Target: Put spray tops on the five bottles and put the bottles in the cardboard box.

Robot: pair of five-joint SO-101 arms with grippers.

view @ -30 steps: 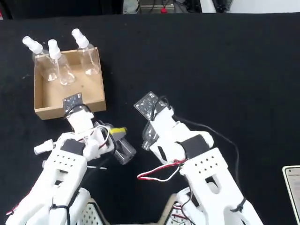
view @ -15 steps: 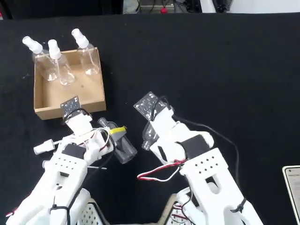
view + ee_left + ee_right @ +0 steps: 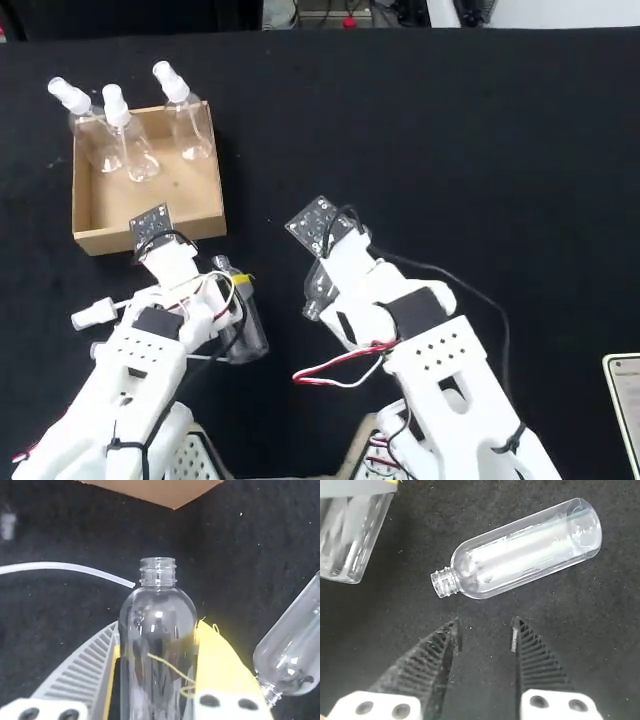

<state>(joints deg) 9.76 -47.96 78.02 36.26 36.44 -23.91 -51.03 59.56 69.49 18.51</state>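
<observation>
We see a black cloth-covered table (image 3: 450, 120) w/ an open brown cardboard box (image 3: 100, 238) on it, a clear capless plastic bottle (image 3: 520, 547) lying flat, and a white spray top (image 3: 88, 316) w/ tube.

There are five bottles in all. Three wear spray tops: the left capped bottle (image 3: 88, 135), the middle capped bottle (image 3: 135, 152) and the right capped bottle (image 3: 192, 128). Two are uncapped: one open-necked bottle (image 3: 157, 645) and a second open-necked bottle (image 3: 525, 547). There are two loose spray tops (image 3: 88, 316) and one cardboard box (image 3: 150, 200). There are two arms, the left arm (image 3: 135, 360) and the right arm (image 3: 425, 345).
</observation>
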